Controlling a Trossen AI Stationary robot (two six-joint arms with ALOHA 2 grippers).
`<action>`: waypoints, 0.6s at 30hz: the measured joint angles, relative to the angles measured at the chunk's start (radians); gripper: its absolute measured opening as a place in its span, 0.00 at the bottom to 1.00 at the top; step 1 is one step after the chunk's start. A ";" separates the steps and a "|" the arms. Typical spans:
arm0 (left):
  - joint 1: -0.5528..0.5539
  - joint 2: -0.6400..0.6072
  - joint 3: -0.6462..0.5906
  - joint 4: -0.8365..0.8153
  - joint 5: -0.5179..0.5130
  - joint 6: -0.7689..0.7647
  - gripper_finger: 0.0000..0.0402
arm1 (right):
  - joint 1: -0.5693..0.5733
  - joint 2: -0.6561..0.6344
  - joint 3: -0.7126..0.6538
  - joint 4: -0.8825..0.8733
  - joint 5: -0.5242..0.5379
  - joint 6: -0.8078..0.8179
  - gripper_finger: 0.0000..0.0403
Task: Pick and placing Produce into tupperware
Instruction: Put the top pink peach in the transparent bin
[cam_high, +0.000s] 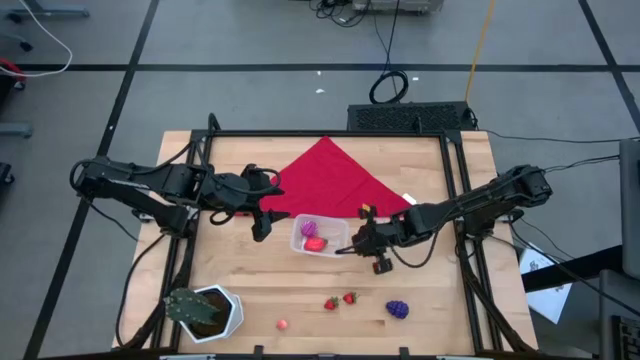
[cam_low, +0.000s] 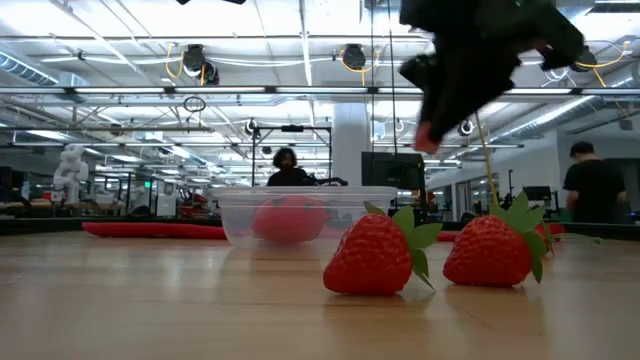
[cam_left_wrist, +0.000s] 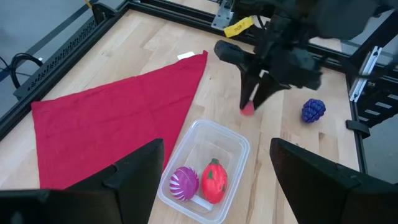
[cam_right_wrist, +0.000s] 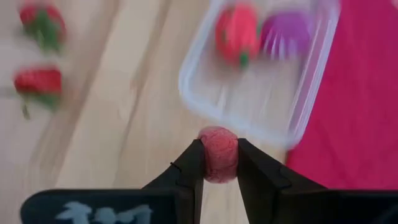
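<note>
The tupperware is a small clear tub at mid-table, resting on its base, with a red fruit and a purple one inside. My right gripper hangs just right of the tub, shut on a small pinkish-red ball. Two strawberries, a purple grape bunch and another small red ball lie on the wood toward the near edge. My left gripper waits open above the table, left of the tub, with nothing between its fingers. My right gripper pinches the small ball's two opposite sides between its two fingers, at their free ends. The fingers slant downward, coming from the table's right side. The ball is lifted clear of the table, next to the tub's right-hand rim.
A big red cloth lies flat behind the tub. A green plant in a white pot stands at the near left corner. A black frame borders the table. Bare wood lies between the tub and the loose fruit.
</note>
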 joint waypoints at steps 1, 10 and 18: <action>0.000 0.000 0.000 0.000 0.000 0.000 0.74 | 0.002 0.000 0.000 0.030 0.000 -0.014 0.17; 0.000 0.000 0.000 0.000 0.000 0.000 0.74 | -0.054 0.014 0.000 0.155 0.000 -0.089 0.18; 0.000 0.000 0.000 0.000 0.000 0.019 0.74 | -0.100 0.053 0.024 0.152 -0.003 -0.090 0.18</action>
